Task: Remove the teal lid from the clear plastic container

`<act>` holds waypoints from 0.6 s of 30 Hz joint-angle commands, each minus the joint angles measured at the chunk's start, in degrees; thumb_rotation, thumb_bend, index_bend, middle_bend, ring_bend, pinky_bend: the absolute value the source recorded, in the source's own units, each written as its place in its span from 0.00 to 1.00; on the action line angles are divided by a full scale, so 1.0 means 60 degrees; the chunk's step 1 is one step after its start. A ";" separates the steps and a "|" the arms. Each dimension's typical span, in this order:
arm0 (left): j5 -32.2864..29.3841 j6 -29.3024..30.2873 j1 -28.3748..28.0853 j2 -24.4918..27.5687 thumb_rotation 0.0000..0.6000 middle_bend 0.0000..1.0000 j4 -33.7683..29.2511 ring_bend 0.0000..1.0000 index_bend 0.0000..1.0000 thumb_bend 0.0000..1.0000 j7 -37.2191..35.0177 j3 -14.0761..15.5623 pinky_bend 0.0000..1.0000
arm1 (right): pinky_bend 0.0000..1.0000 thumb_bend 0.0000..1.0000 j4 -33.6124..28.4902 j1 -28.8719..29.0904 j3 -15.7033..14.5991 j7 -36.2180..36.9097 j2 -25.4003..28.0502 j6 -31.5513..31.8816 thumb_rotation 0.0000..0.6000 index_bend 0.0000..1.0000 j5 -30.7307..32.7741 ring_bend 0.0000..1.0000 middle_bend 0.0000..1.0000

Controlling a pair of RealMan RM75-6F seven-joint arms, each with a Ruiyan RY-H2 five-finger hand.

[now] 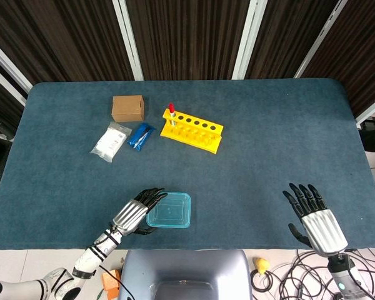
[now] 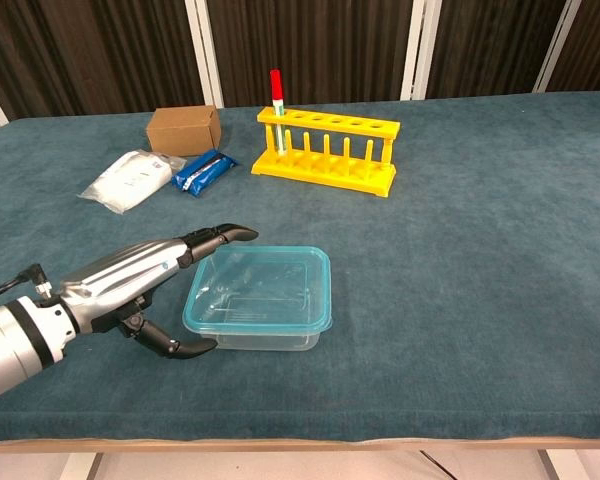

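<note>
Clear rectangular plastic container with teal lid still on, near table's front edge. Left hand spread wide around its left end, fingers over the rim, thumb low beside the wall; contact unclear, seemingly nothing gripped. Right hand flat, splayed, empty, well apart. Risk: lifting one-handed, the unbraced container rises or slides with the lid.

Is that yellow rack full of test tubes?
No: the yellow rack holds just one red-capped marker pen, at its left end in the chest view, and its other holes are empty.
</note>
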 commanded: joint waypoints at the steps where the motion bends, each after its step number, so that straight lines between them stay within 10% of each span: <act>1: 0.0040 -0.0003 -0.0011 -0.0017 1.00 0.00 0.0010 0.00 0.00 0.25 -0.0060 0.0026 0.10 | 0.00 0.29 -0.0017 0.0001 0.0006 -0.0041 -0.0029 -0.0077 1.00 0.08 0.0004 0.00 0.00; 18: -0.0294 -0.0357 -0.0108 -0.0627 1.00 0.14 0.0453 0.00 0.11 0.26 0.0413 -0.0157 0.10 | 0.00 0.29 -0.0682 0.1422 0.0615 -0.1878 -0.1389 -0.2859 1.00 0.16 0.0823 0.00 0.00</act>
